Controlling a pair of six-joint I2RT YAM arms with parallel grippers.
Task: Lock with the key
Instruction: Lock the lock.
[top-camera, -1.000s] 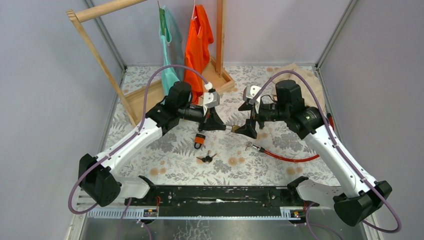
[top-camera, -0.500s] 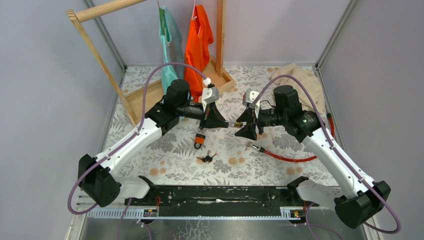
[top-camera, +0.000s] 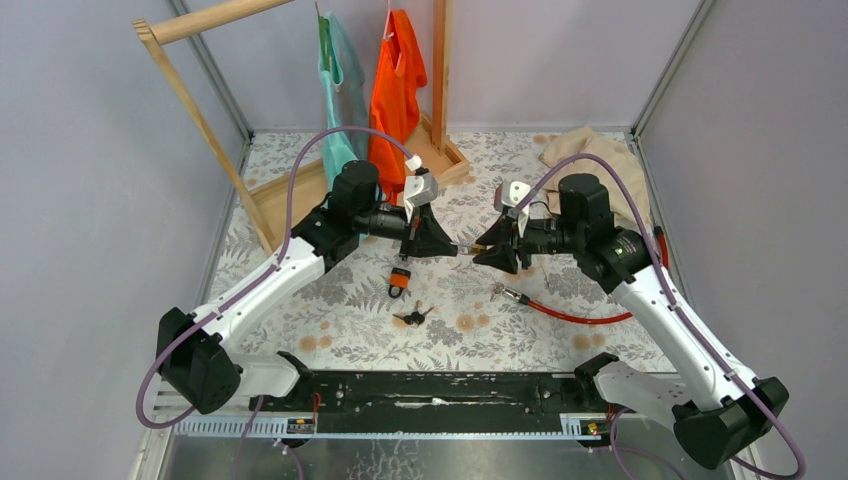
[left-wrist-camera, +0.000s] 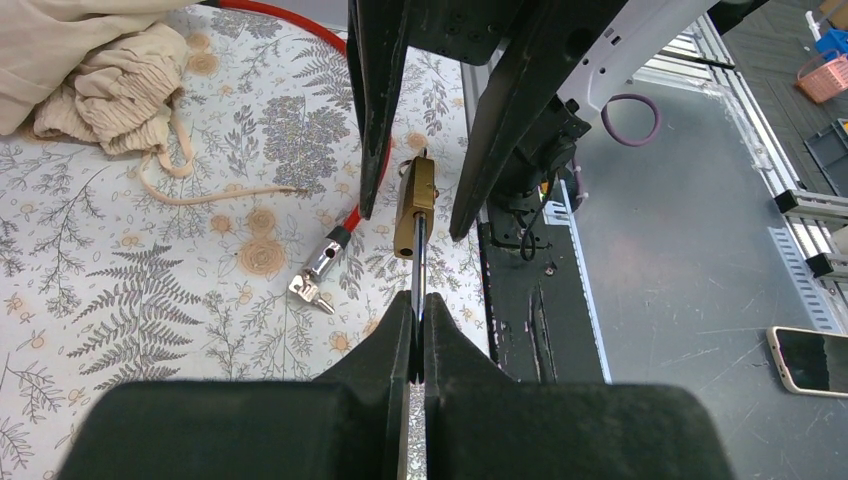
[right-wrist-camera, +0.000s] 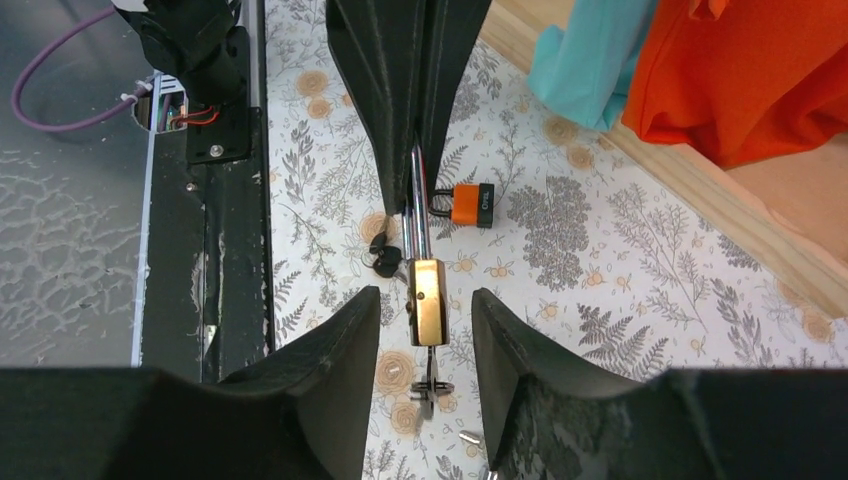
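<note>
Brass padlock (left-wrist-camera: 413, 210), held above the desk (top-camera: 350, 340) by its shackle in the tightly clamped left end effector (left-wrist-camera: 418, 320), is flanked, untouched, by the half-spread right end effector (right-wrist-camera: 425, 300). The key (right-wrist-camera: 430, 385), seemingly seated in its base, must next be gripped and turned.

Glossy, smooth brass padlock (left-wrist-camera: 414, 208), polished steel shackle (left-wrist-camera: 419, 268) (matt floral-printed tablecloth (left-wrist-camera: 150, 300) beneath)
</note>
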